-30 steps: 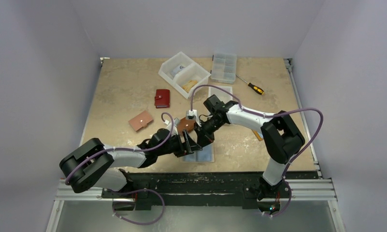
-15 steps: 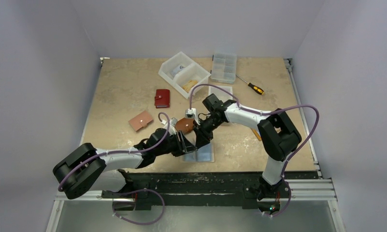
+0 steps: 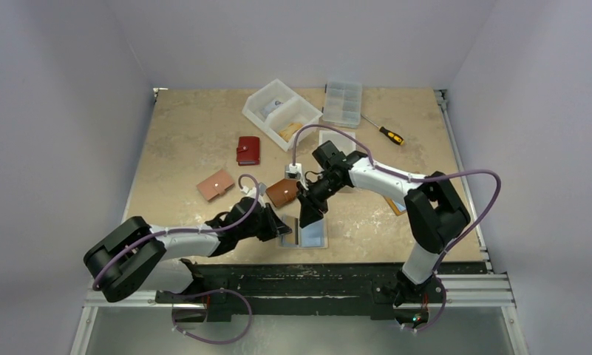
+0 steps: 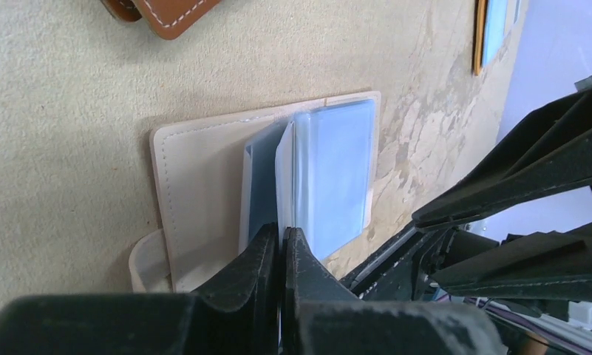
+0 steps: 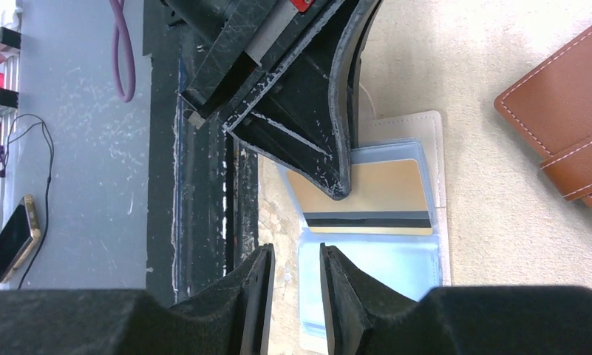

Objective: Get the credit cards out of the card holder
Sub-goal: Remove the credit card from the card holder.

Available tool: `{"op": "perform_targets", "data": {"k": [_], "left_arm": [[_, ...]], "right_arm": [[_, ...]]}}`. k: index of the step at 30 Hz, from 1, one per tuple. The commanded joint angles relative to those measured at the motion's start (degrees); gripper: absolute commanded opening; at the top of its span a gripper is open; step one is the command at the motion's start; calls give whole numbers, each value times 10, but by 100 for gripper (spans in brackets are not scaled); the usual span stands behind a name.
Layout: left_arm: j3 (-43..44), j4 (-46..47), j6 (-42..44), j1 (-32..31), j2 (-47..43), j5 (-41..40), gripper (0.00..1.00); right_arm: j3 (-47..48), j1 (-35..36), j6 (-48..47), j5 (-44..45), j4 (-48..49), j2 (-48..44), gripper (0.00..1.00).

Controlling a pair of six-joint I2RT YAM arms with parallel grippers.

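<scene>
From above, your left gripper [image 3: 279,226] sat low at the near-left edge of the open card holder [image 3: 318,237]. The holder lay flat on the table just ahead of the arm bases. The right gripper [image 3: 310,214] hung over it, with a brown wallet [image 3: 281,194] just beyond. I judge one arm was placed to hold the pages apart and the other to pull.

Through the left wrist camera, the jaws were pressed fully together on the edge of one clear sleeve [image 4: 287,177]. They lifted that leaf off the pale cover so the pages fanned open, probably to expose a pocket mouth.

Through the right wrist camera, your right fingers stood partly apart with nothing between them, above the light blue pockets. One credit card [image 5: 366,194], tan with a dark stripe, lay inside a pocket at the left finger's tip, not yet out.
</scene>
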Motion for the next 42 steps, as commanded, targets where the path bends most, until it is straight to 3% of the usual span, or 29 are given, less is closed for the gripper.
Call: {"op": "perform_targets", "data": {"k": [1, 11, 21, 42], "left_arm": [[9, 8, 40, 2, -11, -14, 0], [-58, 193, 119, -2, -91, 4, 0], [-59, 323, 145, -27, -64, 18, 0], [-50, 347, 148, -40, -54, -2, 0]], "right_arm": [[-3, -14, 4, -32, -10, -24, 37], [-44, -79, -3, -123, -6, -88, 57], [-112, -115, -9, -207, 26, -167, 76], [-140, -156, 143, -216, 128, -158, 73]]}}
